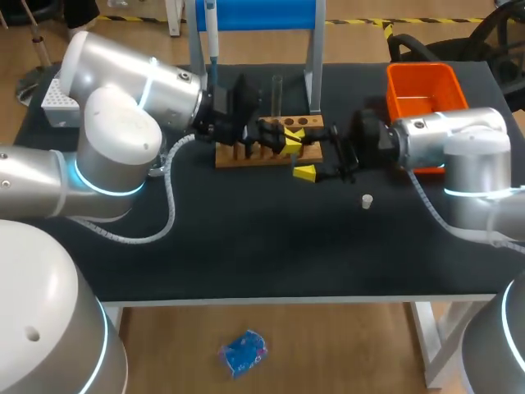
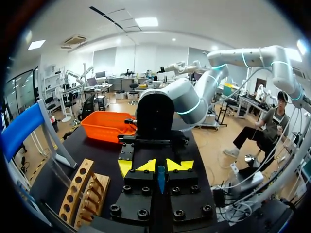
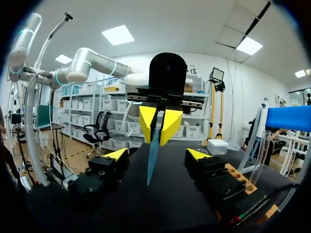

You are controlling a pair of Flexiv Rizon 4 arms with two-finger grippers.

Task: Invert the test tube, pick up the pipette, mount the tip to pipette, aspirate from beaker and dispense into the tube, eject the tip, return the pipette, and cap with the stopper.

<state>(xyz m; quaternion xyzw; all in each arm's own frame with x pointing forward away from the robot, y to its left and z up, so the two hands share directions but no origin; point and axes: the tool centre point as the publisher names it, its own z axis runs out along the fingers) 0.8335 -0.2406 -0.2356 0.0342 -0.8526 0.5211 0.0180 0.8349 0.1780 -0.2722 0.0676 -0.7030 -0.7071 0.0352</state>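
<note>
Black cloth covered the table; over its middle the left gripper was clenched on a slim blue pipette tip, pinched between its yellow fingertips, and in the right wrist view the tip's point hung down toward the cloth; the right gripper faced it, released, its two fingers standing wide apart with the pipette tip ahead of them and touching neither; just beside both grippers lay the wooden tube rack, on the left arm's side; the glass test tube stood upright in the rack's back row; the small white stopper lay on the cloth, apart from the rack, in front of the right arm; behind the rack the pipette hung on the blue stand; an orange bin sat at the table's right rear, and a white tip box at its left rear, partly hidden by the left arm.
</note>
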